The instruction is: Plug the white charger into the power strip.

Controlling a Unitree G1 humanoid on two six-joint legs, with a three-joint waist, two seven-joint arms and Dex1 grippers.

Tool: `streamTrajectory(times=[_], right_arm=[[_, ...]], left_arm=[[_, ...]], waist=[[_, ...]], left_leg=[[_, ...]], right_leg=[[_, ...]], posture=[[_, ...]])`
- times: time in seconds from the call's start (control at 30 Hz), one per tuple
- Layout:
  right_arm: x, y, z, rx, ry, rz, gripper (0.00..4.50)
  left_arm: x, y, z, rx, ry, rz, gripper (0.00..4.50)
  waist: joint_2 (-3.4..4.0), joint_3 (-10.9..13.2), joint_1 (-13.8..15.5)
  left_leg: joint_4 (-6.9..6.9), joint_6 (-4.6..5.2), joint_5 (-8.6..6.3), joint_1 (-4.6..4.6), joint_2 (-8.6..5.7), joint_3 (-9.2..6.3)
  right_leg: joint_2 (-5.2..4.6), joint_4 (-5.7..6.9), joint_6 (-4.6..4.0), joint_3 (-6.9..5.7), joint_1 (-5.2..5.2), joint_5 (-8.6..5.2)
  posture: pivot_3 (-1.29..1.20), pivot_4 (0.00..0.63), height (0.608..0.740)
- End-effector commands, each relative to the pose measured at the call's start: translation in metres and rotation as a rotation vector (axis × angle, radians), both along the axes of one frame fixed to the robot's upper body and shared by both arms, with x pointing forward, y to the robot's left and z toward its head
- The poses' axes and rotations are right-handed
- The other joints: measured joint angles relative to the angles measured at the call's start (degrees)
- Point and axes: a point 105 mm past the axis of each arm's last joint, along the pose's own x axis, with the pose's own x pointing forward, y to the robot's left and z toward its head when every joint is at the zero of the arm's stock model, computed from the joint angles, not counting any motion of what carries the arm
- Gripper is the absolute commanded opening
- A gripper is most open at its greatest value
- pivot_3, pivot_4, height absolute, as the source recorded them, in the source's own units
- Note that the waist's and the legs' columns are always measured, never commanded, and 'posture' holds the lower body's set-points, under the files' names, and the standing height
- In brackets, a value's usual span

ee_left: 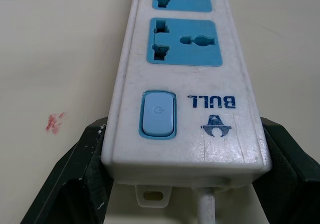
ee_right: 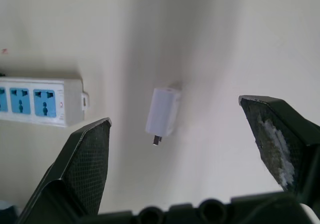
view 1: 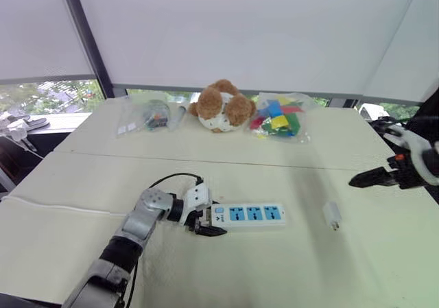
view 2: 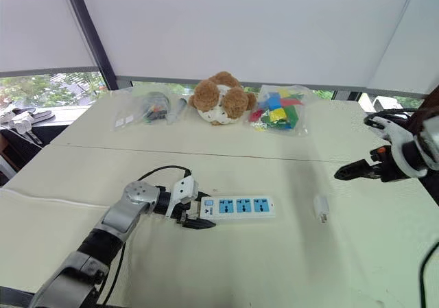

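Our left gripper (view 1: pixel 208 223) clamps its fingers on the power strip (view 1: pixel 248 214); our right gripper (view 1: pixel 362 179), fingers spread, hovers above the white charger (view 1: pixel 332 215) on the desk (view 1: pixel 274 267).

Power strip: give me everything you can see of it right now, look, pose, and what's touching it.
The power strip is a long, flat, white plastic bar with three blue socket faces, a small blue switch and a dark printed logo near the cord end. It lies flat on the pale table, sockets up. The left gripper is shut on its switch end, one black finger against each long side. Its cord leaves from that end. The white charger lies apart from it, beyond its far end.
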Motion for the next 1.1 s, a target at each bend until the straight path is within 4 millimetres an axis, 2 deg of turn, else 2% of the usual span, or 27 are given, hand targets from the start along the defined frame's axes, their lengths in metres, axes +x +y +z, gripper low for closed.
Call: streamTrajectory(times=[0.03, 0.2, 0.6, 0.83, 1.1], right_arm=[[-0.001, 0.001, -0.007, -0.009, 0.09, -0.012, 4.5], [0.007, 0.017, -0.022, 0.021, 0.182, -0.001, 4.5], [0.026, 0.035, -0.048, 0.032, 0.232, 0.023, 4.5], [0.033, 0.031, -0.066, -0.014, 0.239, 0.038, 4.5], [0.032, 0.024, -0.082, -0.064, 0.276, 0.058, 4.5]], left_arm=[[-0.007, -0.006, 0.016, -0.01, -0.044, -0.023, 3.06], [-0.012, 0.008, 0.008, 0.042, -0.024, -0.016, 3.06], [-0.014, 0.014, 0.002, 0.044, -0.01, 0.017, 3.06], [-0.016, 0.015, 0.0, 0.028, -0.001, 0.042, 3.06], [-0.02, 0.017, -0.002, 0.027, 0.003, 0.075, 3.06]], waist=[[0.01, 0.01, 0.0], [0.06, 0.0, -0.42], [0.08, 0.01, -0.3], [0.09, 0.01, -0.42], [0.09, 0.01, -0.42]], left_leg=[[0.0, 0.01, -0.01, -0.03, 0.0, 0.01], [0.07, 0.04, -0.02, -0.04, 0.02, 0.07], [0.48, 0.14, -0.08, -0.04, 0.06, 0.08], [0.51, 0.15, -0.08, -0.03, 0.06, 0.1], [0.53, 0.15, -0.08, -0.03, 0.06, 0.1]], right_leg=[[0.0, 0.01, 0.0, 0.0, -0.04, 0.0], [0.02, 0.13, 0.0, -0.01, -0.12, 0.0], [0.05, 0.6, 0.0, -0.01, -0.16, 0.0], [0.06, 0.61, 0.01, -0.01, -0.15, 0.0], [0.06, 0.63, 0.01, -0.01, -0.15, 0.0]], posture=[[0.0, 0.15, 0.739], [0.0, 0.15, 0.739], [0.0, 0.15, 0.739], [0.0, 0.15, 0.739], [0.0, 0.15, 0.739]])
